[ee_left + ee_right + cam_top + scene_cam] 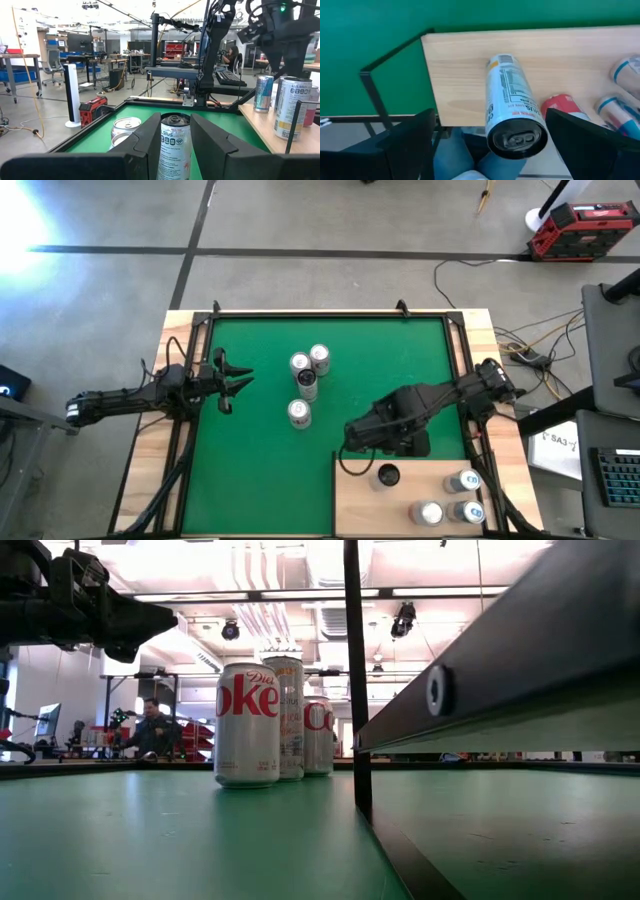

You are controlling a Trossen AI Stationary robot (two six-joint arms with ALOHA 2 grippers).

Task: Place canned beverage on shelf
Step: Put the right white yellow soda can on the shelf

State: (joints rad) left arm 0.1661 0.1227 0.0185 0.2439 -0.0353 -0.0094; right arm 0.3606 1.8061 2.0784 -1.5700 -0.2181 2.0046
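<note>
Though wide open over the smooth cylindrical can (512,115) on plywood shelf (455,65), right end effector (382,450) empty; left end effector (232,385) part-open.

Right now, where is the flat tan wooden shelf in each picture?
High view: the pale tan plywood shelf fills the bottom right corner.
Low view: it seems to be the raised board along the right side, seen from below.
Left wrist view: right edge, cans standing on it.
Right wrist view: across the middle.
Shared landmark: the green felt mat beside it.
</note>
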